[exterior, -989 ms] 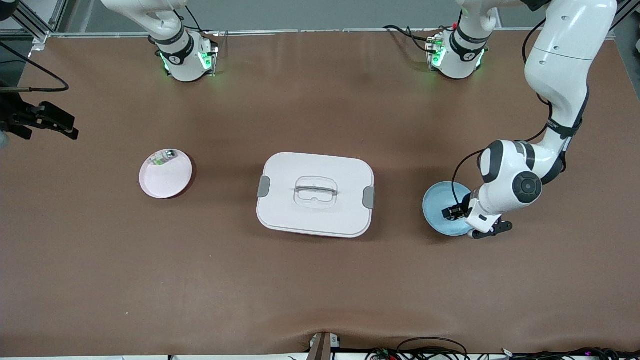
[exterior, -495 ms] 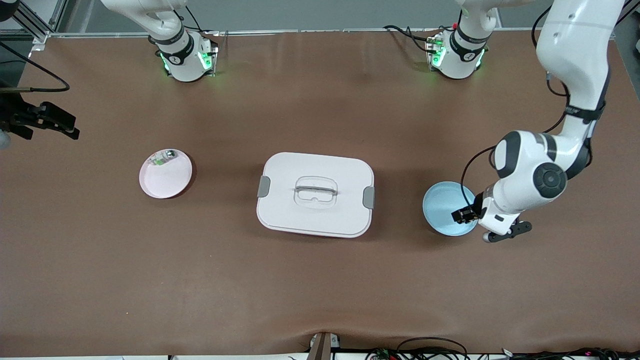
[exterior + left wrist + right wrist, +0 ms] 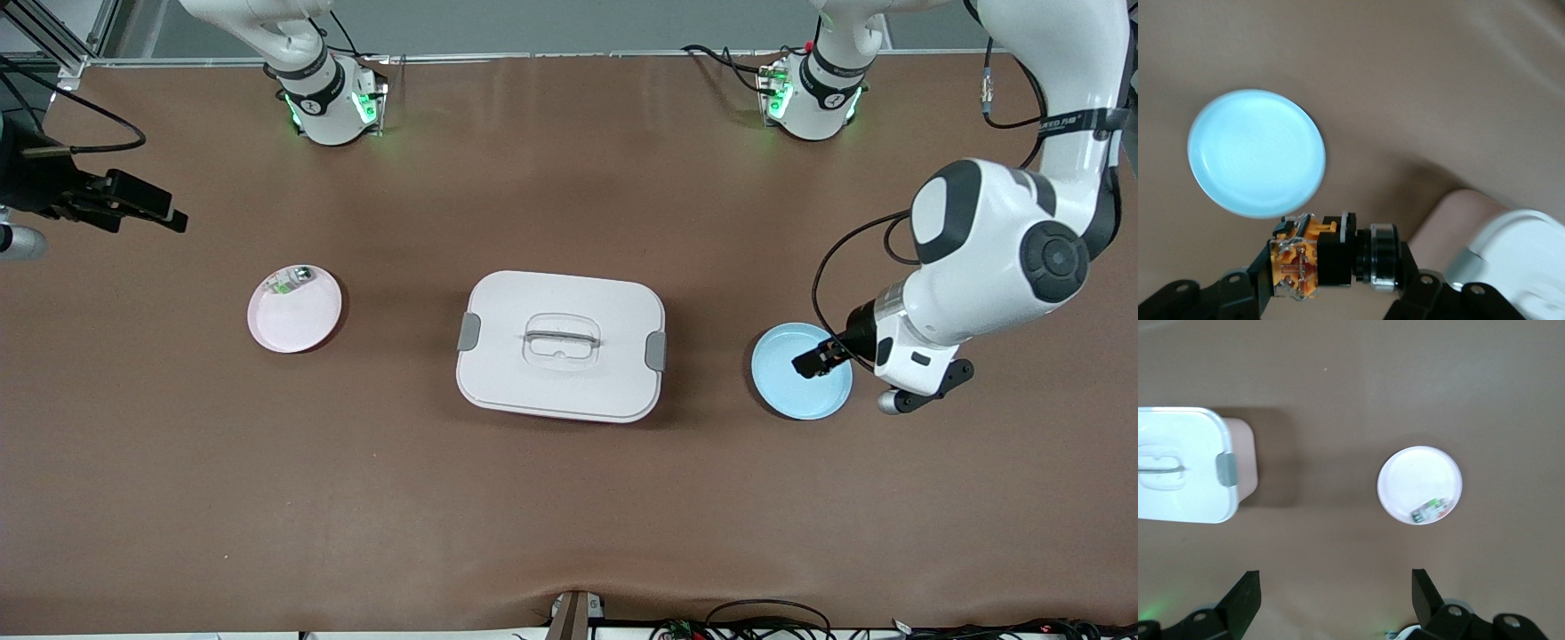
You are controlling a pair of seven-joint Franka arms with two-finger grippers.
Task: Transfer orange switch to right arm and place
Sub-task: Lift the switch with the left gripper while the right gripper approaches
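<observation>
Lift-off stage of the transfer. Left gripper [image 3: 816, 361] clenched on the orange switch [image 3: 1331, 257], held crosswise between the fingers, orange-speckled end one way and black round end the other, up in the air over the blue plate [image 3: 782, 391] at the left arm's end of the table [image 3: 569, 498]. In the left wrist view, blue plate bare, nothing left in it.

Right gripper [image 3: 1331, 600] released, fingers spread wide with nothing between them, up over the table at the right arm's end, looking down on the pink plate [image 3: 307, 324] and one end of the white lidded box [image 3: 560, 345]. Small clear-and-green part [image 3: 289, 282] lying in the pink plate, at the rim farther from the front camera. White lidded box in the middle of the table, between the two plates.

Next, by judgement: carrying the switch toward the middle, likely above the box, and bringing the right gripper in to meet it. Handover calls for a free stretch of the switch offered to the open fingers; little room on so small a part. Letting go with the left only once the right has closed. Placing spot not certain; pink plate a fair guess.
</observation>
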